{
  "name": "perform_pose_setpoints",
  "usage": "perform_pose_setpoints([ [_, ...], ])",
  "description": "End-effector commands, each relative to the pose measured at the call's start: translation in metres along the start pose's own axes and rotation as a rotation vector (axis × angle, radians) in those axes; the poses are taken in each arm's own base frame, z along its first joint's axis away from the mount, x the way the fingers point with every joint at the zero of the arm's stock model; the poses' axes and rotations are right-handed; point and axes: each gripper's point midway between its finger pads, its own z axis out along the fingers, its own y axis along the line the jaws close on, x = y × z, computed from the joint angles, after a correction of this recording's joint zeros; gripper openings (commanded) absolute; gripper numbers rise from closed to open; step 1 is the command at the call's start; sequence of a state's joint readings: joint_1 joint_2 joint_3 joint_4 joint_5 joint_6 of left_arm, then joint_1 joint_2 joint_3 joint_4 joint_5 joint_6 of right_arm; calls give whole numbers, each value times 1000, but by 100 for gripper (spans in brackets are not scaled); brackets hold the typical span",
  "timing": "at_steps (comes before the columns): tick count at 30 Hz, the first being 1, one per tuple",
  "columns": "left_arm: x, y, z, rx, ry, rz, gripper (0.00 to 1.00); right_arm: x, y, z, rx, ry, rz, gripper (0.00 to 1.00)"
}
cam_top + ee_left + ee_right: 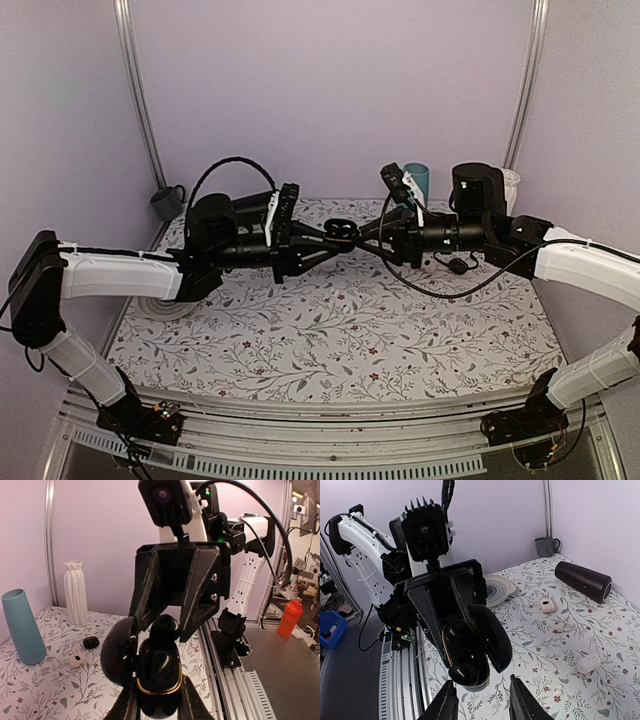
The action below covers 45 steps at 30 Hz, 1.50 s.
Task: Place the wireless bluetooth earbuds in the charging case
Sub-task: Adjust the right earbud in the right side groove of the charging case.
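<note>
My left gripper [328, 238] is shut on the black charging case [159, 682], holding it in the air with its lid [118, 650] swung open. The same case [470, 652] faces the right wrist camera. One black earbud [164, 630] pokes out of the case's top well, and that earbud [463, 672] also shows at the case's rim in the right wrist view. My right gripper [481, 687] stands open right at the case; its fingers [197, 605] flank the earbud with a gap. A second earbud cannot be made out inside the dark case.
A teal vase [22, 627], a white vase [76, 599], another small black case [90, 642] and a white case [76, 660] stand on the floral table. A black cylinder [582, 580], a plate [497, 587], a grey mug [545, 545] and white earbuds [557, 690] lie around.
</note>
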<state>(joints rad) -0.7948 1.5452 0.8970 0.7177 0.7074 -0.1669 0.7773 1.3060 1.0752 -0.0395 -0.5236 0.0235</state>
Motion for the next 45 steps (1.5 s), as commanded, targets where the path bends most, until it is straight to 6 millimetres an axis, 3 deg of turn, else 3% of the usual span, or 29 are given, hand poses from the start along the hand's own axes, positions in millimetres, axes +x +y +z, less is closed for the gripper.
perform_pose_setpoints([
  [1,-17,-6,0,16,-28,40,0,-7,1,4,17,1,-50,32],
  [24,-11,0,4,-28,4,67,0,-21,4,10,47,-25,-2,8],
  [38,-11,3,2,-65,2,91,0,-21,-2,14,82,-15,44,7],
  [45,-10,2,2,-57,1,91,0,-36,1,-1,70,-74,65,24],
])
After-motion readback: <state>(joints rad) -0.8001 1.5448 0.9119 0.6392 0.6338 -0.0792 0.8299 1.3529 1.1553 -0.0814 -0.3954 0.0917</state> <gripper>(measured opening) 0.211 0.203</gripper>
